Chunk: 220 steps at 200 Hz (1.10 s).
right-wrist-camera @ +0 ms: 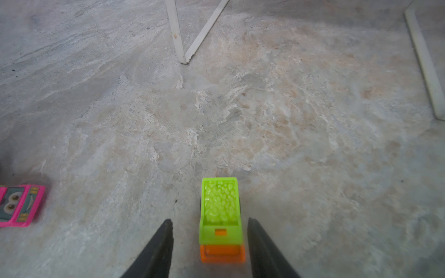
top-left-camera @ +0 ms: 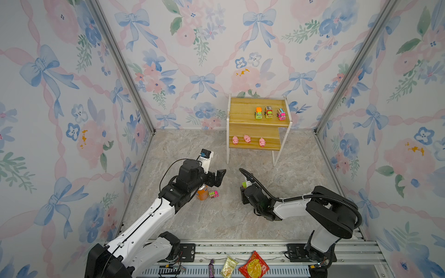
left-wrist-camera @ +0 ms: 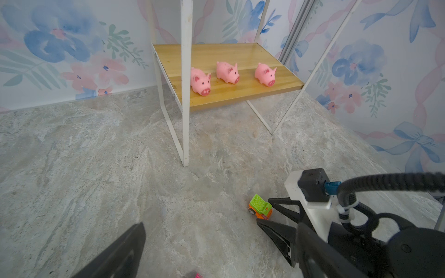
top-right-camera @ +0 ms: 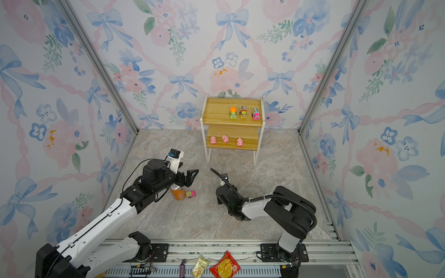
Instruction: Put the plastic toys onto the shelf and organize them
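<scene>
3 toy trucks [top-left-camera: 268,112] stand in a row on the right half of the upper board of the shelf [top-left-camera: 240,113]; 3 pink pigs [top-left-camera: 247,138] stand in a spaced row on its lower board, snouts facing away from the back wall. 2 more trucks sit off the shelf on the marbled tabletop [top-left-camera: 216,221]: a pink truck [top-left-camera: 213,194] just beside the orange can [top-left-camera: 201,194], which the left arm partly hides in both top views, and a green-and-orange truck [right-wrist-camera: 220,216] in front of the shelf's legs. Right gripper [right-wrist-camera: 210,219]: low at the tabletop, jaws partly apart, 1 on each side of the green-and-orange truck; in the right wrist view a strip of tabletop shows between each finger and the truck, narrower on 1 side, so the truck is not gripped. Left gripper [top-left-camera: 221,177]: jaws spread wide with nothing between them, above the tabletop near the can and the pink truck, pointing toward the shelf; both of its fingers [left-wrist-camera: 120,252] show in the left wrist view. 3 snack packets [top-left-camera: 254,266] lie on the front rail.
</scene>
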Available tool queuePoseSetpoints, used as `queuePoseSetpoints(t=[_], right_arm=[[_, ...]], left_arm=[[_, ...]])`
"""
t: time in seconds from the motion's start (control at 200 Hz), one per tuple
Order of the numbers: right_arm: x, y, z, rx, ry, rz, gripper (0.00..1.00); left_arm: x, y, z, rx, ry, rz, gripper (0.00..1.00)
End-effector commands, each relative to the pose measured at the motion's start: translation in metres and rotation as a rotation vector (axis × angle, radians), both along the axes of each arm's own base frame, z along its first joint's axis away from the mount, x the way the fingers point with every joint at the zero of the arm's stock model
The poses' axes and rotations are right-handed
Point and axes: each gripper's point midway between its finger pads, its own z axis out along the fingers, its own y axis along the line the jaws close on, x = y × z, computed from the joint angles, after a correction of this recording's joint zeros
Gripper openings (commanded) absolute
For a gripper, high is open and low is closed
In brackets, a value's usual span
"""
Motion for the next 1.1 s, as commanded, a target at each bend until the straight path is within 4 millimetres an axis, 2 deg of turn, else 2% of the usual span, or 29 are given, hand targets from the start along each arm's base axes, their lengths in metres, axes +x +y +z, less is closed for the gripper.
queuePoseSetpoints(t=[0.0, 0.155, 0.38, 0.615, 0.645, 0.91, 1.095], right_arm=[[-0.001, 0.002, -0.005, -0.004, -0.01, 0.004, 0.49], [0.001, 0.001, -0.007, -0.01, -0.007, -0.002, 0.45], [0.003, 0.0, -0.005, -0.027, -0.011, -0.003, 0.32], [0.003, 0.001, 0.017, -0.027, -0.028, 0.014, 0.27], [0.003, 0.002, 0.031, -0.007, -0.045, 0.018, 0.27], [-0.007, 0.009, 0.081, 0.028, -0.045, 0.099, 0.27], [-0.007, 0.009, 0.146, 0.021, -0.066, 0.108, 0.27]], left_arm=[[-0.002, -0.004, -0.001, 0.011, -0.003, -0.025, 0.98], [-0.002, -0.004, -0.001, 0.011, -0.003, -0.024, 0.98], [-0.002, -0.003, 0.001, 0.006, -0.006, -0.017, 0.98], [-0.001, -0.001, 0.003, 0.008, -0.013, -0.005, 0.98], [-0.001, -0.001, 0.003, 0.007, -0.014, -0.003, 0.98], [0.001, 0.005, 0.01, -0.005, -0.025, 0.029, 0.98], [0.004, 0.017, 0.022, -0.024, -0.056, 0.077, 0.98]])
